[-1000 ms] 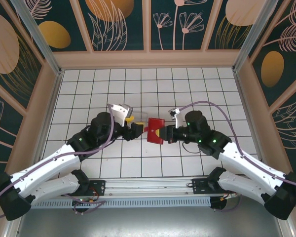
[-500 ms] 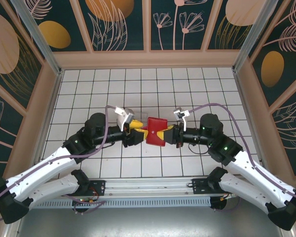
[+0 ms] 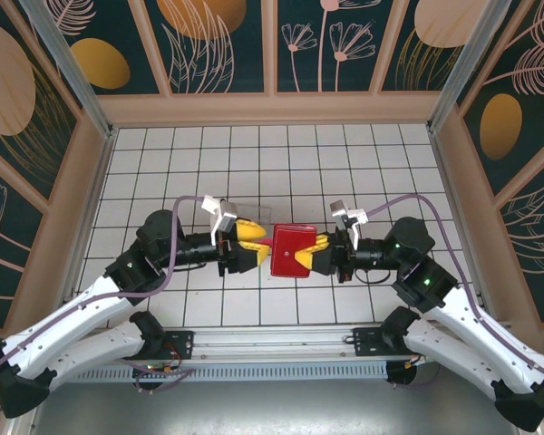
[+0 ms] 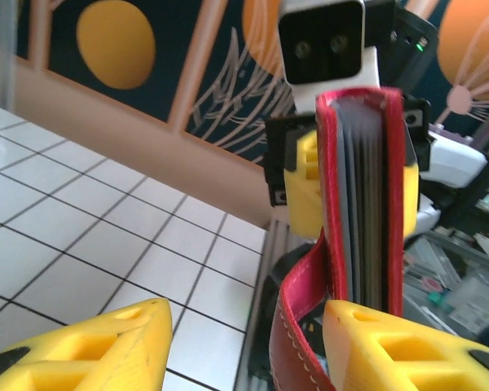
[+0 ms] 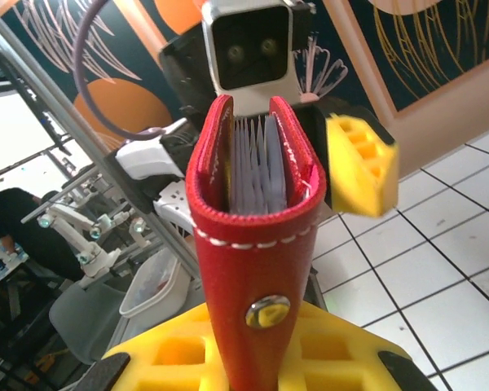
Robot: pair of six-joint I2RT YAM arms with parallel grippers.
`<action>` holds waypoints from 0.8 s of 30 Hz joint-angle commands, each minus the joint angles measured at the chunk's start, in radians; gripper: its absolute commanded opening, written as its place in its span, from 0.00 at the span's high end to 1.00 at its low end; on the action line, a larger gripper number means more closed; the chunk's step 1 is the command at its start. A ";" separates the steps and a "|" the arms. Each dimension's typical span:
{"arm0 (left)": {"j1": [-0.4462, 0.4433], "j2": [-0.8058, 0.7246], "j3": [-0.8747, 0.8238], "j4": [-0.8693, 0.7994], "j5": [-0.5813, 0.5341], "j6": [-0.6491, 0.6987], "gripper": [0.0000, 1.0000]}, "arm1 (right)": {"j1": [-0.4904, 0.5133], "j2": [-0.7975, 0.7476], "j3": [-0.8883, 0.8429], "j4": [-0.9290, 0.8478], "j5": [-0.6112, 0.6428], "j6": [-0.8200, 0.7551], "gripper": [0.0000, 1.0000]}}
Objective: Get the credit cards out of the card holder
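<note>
Beside open empty left hand (image 3: 254, 245), card holder (image 3: 293, 252) in right hand (image 3: 319, 254), cards (image 5: 257, 167) seemingly edge-on.

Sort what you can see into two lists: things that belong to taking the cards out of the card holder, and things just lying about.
Belongs to the job:
- card holder, gripped by the right fingers
- cards tucked inside it
- left fingers, open, facing its open edge

Just lying about:
- clear box behind the left fingers
- tiled table

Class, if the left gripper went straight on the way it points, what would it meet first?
Probably the red card holder, held edge-on just ahead by the right gripper. Exact gap unclear.
</note>
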 commanded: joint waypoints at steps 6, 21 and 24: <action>0.006 0.003 0.026 0.105 0.197 -0.005 0.50 | 0.006 -0.032 -0.009 0.153 -0.060 0.031 1.00; 0.006 0.056 0.059 0.210 0.284 -0.048 0.48 | 0.041 -0.041 -0.031 0.209 -0.083 0.029 1.00; 0.006 0.079 0.071 0.219 0.302 -0.048 0.48 | 0.051 -0.042 -0.029 0.209 -0.076 0.028 1.00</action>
